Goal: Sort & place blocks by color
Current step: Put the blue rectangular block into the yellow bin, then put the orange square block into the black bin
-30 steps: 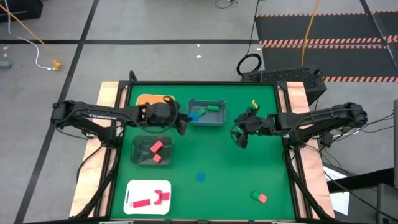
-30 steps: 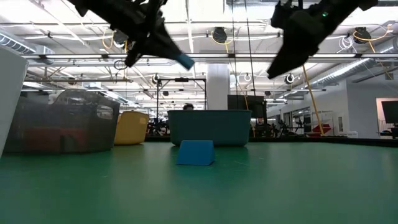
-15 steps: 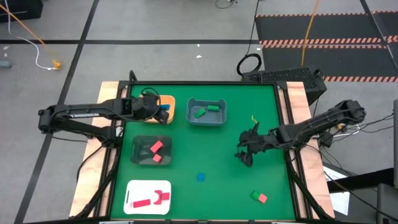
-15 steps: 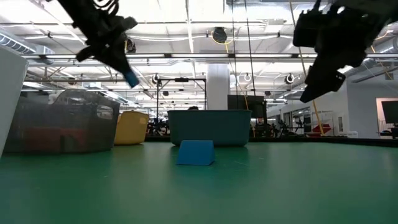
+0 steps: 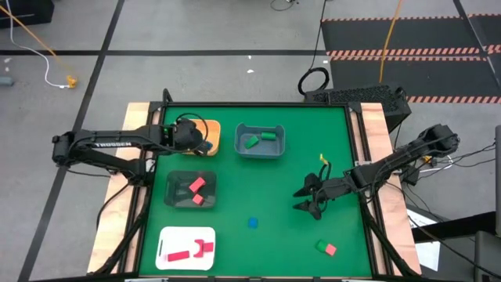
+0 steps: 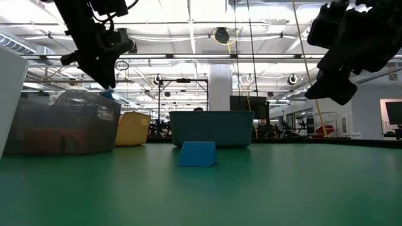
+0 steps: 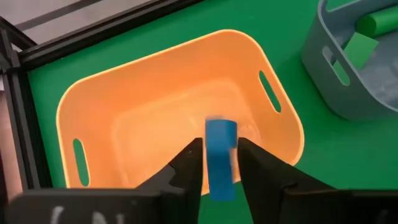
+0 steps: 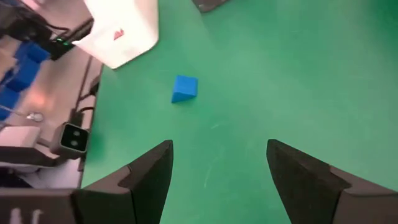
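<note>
Left pincer (image 7: pixel 217 163) over orange bin (image 7: pixel 149 93), blue block (image 7: pixel 220 155) between fingers.

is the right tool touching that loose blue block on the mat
Apart. Right wrist view: the right tool hangs open, green mat showing between it and the blue block.

Two slim black jointed robot arms; the left arm (image 5: pixel 109 145) bears white lettering, the right arm (image 5: pixel 391 163) trails thin dark cables.

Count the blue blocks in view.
2: one blue bar between the left gripper's fingers over the orange bin; one blue block on the mat. Others may be hidden.
</note>
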